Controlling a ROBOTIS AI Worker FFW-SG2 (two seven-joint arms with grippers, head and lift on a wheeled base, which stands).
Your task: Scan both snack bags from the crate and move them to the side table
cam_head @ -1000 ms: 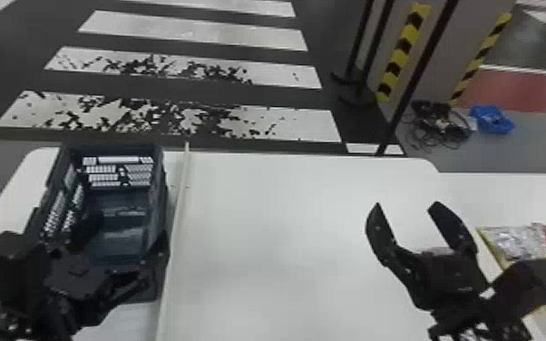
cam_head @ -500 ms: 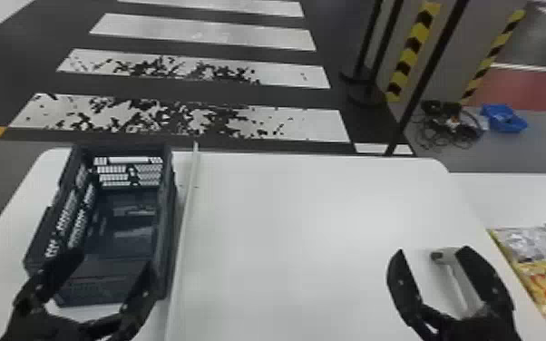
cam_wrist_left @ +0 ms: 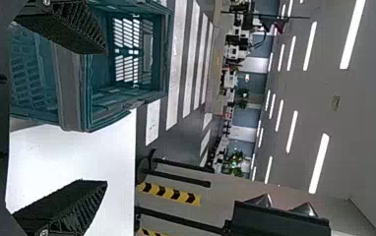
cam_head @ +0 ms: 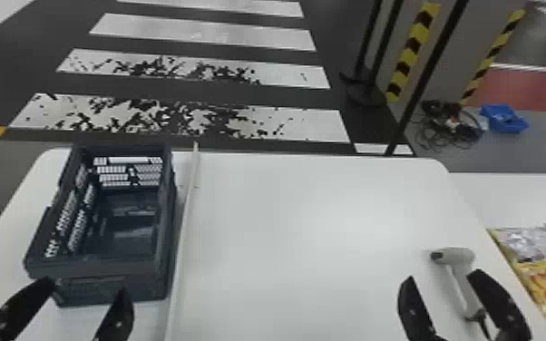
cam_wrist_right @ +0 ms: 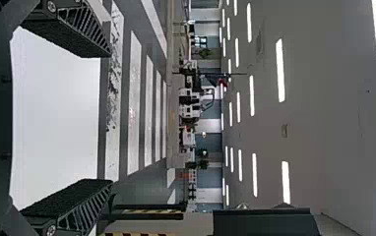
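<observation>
My left gripper (cam_head: pixel 87 297) is open at the near end of the dark crate (cam_head: pixel 113 283), whose visible floor holds no bags. In the left wrist view the left gripper (cam_wrist_left: pixel 95 118) stands open, with the crate (cam_wrist_left: pixel 73 83) beyond its fingers. My right gripper (cam_head: pixel 442 283) is open at the table's near right, one finger over part of the white scanner (cam_head: pixel 460 281); whether they touch I cannot tell. The right wrist view has the right gripper (cam_wrist_right: pixel 109 118) open with nothing between its fingers. Snack bags (cam_head: pixel 544 272), yellow, silver and red, lie on the side table (cam_head: pixel 530 195) at right.
A thin white strip (cam_head: pixel 185 226) runs front to back on the main table (cam_head: pixel 313 226), just right of the crate. Beyond the table stand dark posts (cam_head: pixel 426 77); cables (cam_head: pixel 449 122) and a blue bin (cam_head: pixel 504 119) lie on the floor.
Both grippers have drawn back toward the near edge, uncovering more of the crate and the scanner. The whole head view has also shifted slightly. Both stay open.
</observation>
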